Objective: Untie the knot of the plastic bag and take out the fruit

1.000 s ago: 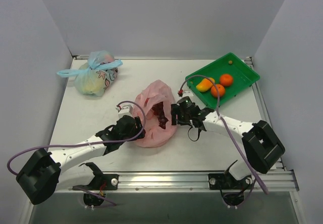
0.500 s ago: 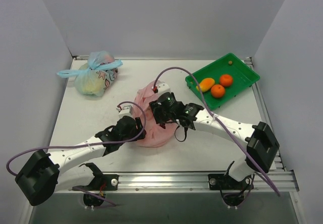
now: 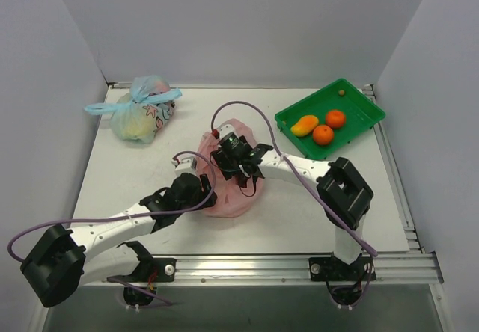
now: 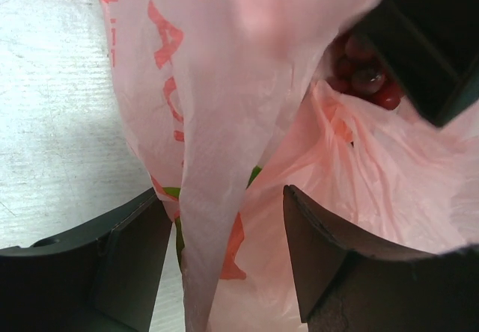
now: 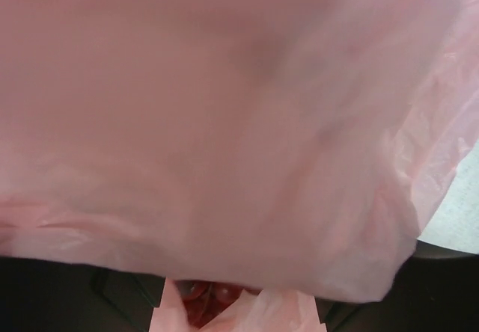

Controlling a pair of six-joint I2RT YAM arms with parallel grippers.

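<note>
Fruit removal looks to be the step in hand: no tied knot shows in any view, and the pink plastic bag [image 3: 224, 194] lies mouth-open mid-table with the right gripper [image 3: 236, 160] reaching into it. From above, a mango [image 3: 303, 125] and two oranges [image 3: 329, 126] lie in the green tray [image 3: 363, 100] at the far right, well apart from the bag, while the blue-tied bag [image 3: 142, 115] sits at the far left of the table [image 3: 127, 175]. The left gripper [image 3: 196, 190] is at the bag's near-left edge. Its wrist view shows what the overhead cannot: its dark fingers [image 4: 135, 261] stand moderately apart either side of a hanging strip of the film rather than pinching it, and a dark red grape bunch [image 4: 365, 78] lies inside the mouth, just beside the right gripper's black body. The right wrist view is almost wholly veiled by pink film (only a glimpse of the grapes at its lower edge), so I cannot tell how far those fingers are spread. The next move probably calls for closing on the bunch and lifting it clear of the clinging plastic, with the left side steadying the rim.
</note>
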